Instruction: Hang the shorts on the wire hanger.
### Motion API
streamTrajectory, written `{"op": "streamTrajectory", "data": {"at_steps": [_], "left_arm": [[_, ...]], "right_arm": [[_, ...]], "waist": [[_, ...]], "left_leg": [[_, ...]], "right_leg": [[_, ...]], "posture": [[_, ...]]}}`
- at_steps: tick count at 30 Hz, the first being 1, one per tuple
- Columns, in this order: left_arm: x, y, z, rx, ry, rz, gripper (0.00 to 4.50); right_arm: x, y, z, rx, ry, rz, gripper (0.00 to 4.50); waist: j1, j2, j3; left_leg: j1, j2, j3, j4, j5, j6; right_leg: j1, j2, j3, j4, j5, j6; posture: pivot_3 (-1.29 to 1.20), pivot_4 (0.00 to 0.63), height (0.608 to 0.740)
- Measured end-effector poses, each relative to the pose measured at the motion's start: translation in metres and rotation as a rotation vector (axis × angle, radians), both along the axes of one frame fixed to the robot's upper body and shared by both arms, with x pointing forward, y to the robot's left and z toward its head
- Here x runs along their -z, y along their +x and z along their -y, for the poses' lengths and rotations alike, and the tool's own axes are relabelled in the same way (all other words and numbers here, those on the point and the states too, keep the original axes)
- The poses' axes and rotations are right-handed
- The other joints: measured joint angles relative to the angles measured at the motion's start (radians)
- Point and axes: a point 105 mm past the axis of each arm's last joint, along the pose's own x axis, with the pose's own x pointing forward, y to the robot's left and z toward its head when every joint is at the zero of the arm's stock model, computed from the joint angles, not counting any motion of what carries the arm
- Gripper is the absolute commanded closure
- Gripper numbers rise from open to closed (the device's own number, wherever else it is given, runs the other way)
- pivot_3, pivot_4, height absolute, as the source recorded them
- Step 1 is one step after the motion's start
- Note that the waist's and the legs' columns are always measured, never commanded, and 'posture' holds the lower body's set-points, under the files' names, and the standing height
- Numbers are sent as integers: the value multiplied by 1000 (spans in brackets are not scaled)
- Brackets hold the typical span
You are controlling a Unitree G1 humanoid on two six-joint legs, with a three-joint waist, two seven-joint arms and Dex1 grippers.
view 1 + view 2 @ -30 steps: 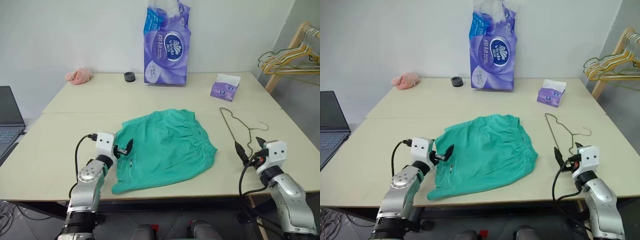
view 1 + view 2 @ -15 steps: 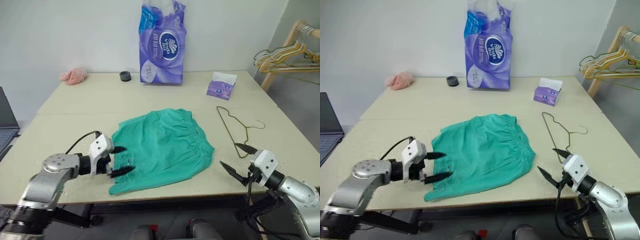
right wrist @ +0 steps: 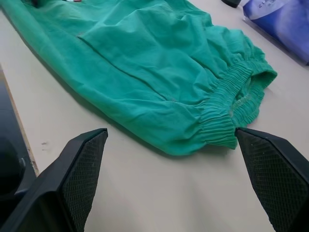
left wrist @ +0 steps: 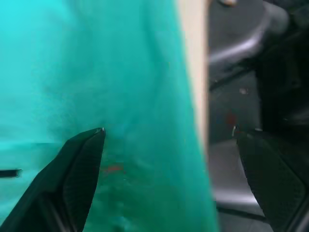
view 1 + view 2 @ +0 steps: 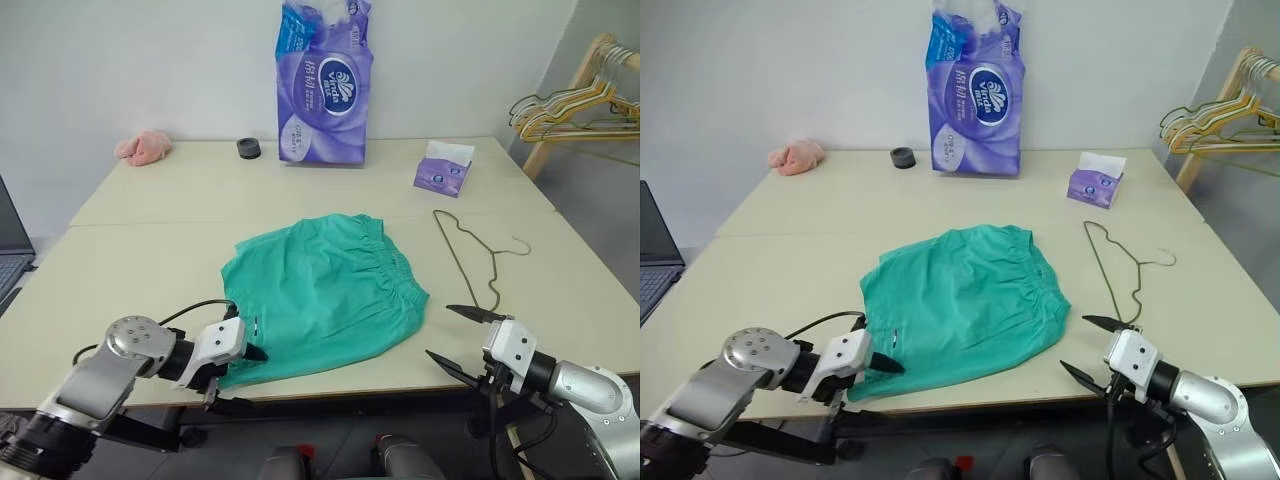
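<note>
Flat mid-surface, the shorts (image 5: 320,295) lie between two unclenched, empty hands, left hand (image 5: 235,375) at their near corner, right hand (image 5: 462,338) nearer the wire hanger (image 5: 470,255) running away beyond it.

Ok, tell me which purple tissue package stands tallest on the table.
The big bag of tissue packs at the far edge; the small tissue box to its right sits low.

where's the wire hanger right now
In the left eye view the wire hanger lies flat on the table, on the robot's right, just right of the shorts and nearer the robot than the small purple tissue box.
</note>
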Motion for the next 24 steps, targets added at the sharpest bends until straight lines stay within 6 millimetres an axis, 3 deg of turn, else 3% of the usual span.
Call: {"op": "streamTrajectory", "data": {"at_steps": [4,10,13,17,24], "left_arm": [[1,12,-1,-56,-4,35,1789],[2,12,-2,-58,-9,29,3500],[2,10,-1,-58,-15,23,4392],[1,10,1,-68,-36,8,4451],[-11,18,-6,-121,-54,39,4451]], "right_arm": [[-2,0,-1,-8,-1,11,0],[-3,1,-2,-16,-23,33,0],[0,8,-3,-29,-118,98,0],[24,20,11,-59,-378,144,0],[18,58,4,-53,-488,311,0]], "waist": [[-2,0,0],[-2,0,1],[-3,0,1],[-4,-2,2],[-9,-2,2]], "left_leg": [[0,0,1,0,0,0],[0,0,1,-1,0,0],[0,0,1,0,0,0],[0,-1,1,0,0,0],[0,0,1,-1,0,0]], "right_leg": [[0,0,0,0,0,0],[0,0,0,0,0,0],[0,0,1,0,0,0],[-1,0,1,0,0,0],[-2,0,1,1,4,6]], "posture": [[-59,57,740],[-61,54,740],[-68,51,740],[-70,48,740],[-52,41,740]]}}
